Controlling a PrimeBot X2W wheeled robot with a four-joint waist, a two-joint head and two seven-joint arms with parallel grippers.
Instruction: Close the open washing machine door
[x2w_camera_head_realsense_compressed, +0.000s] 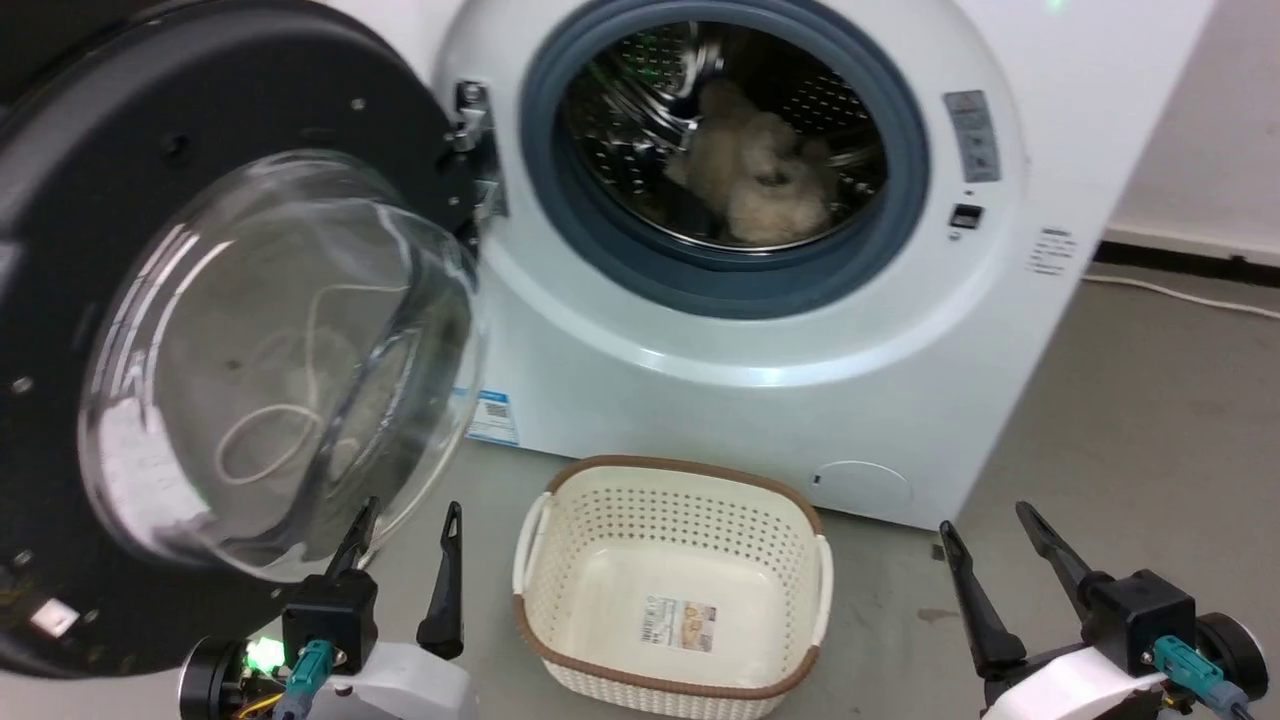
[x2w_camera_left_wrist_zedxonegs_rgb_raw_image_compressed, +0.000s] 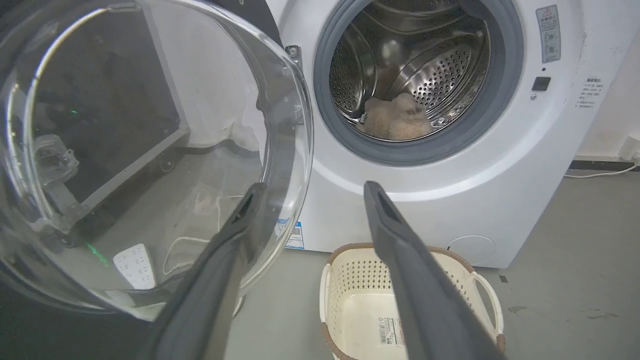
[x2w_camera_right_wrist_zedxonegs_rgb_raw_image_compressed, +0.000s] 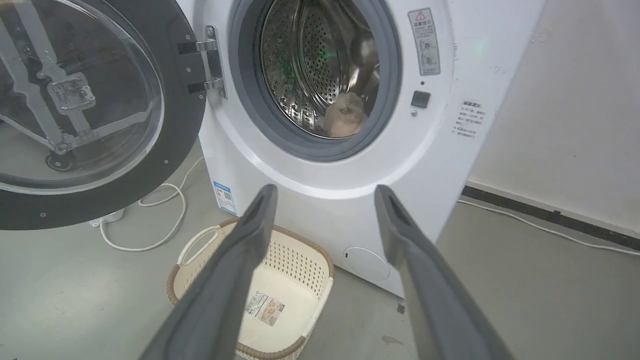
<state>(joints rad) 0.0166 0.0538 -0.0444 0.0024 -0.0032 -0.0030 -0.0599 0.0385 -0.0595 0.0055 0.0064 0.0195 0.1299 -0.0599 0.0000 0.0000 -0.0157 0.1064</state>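
1. The large, round, glossy black washing machine door (x2w_camera_head_realsense_compressed: 270, 370), with a bulging clear glass bowl at its centre, stands wide open. It is hung from a metal hinge (x2w_camera_head_realsense_compressed: 470, 130) on the left side of the white front-loading washing machine (x2w_camera_head_realsense_compressed: 750, 400).
2. The grey rubber-ringed steel drum opening (x2w_camera_head_realsense_compressed: 720, 140) is thus left uncovered. A pale, fluffy item (x2w_camera_head_realsense_compressed: 760, 170) is seen lying inside it, so loading is judged to be finished.
3. The left gripper (x2w_camera_head_realsense_compressed: 410, 515) is held low beside the bottom rim of the glass bowl. Its two long dark fingers are spread moderately apart and nothing is gripped between them. In the left wrist view one finger crosses in front of the glass, but whether it touches cannot be told.
4. This position is judged to have been chosen so that the door can be pushed around its hinge towards the opening.
5. The right gripper (x2w_camera_head_realsense_compressed: 985, 520) is held well apart from the door, low on the right. Its fingers are likewise parted and nothing is held, probably to keep it out of the door's arc.
6. A cream perforated plastic basket (x2w_camera_head_realsense_compressed: 670, 465) with a brown rim sits on the grey floor (x2w_camera_head_realsense_compressed: 1150, 430) just in front of the machine, below the door's path.
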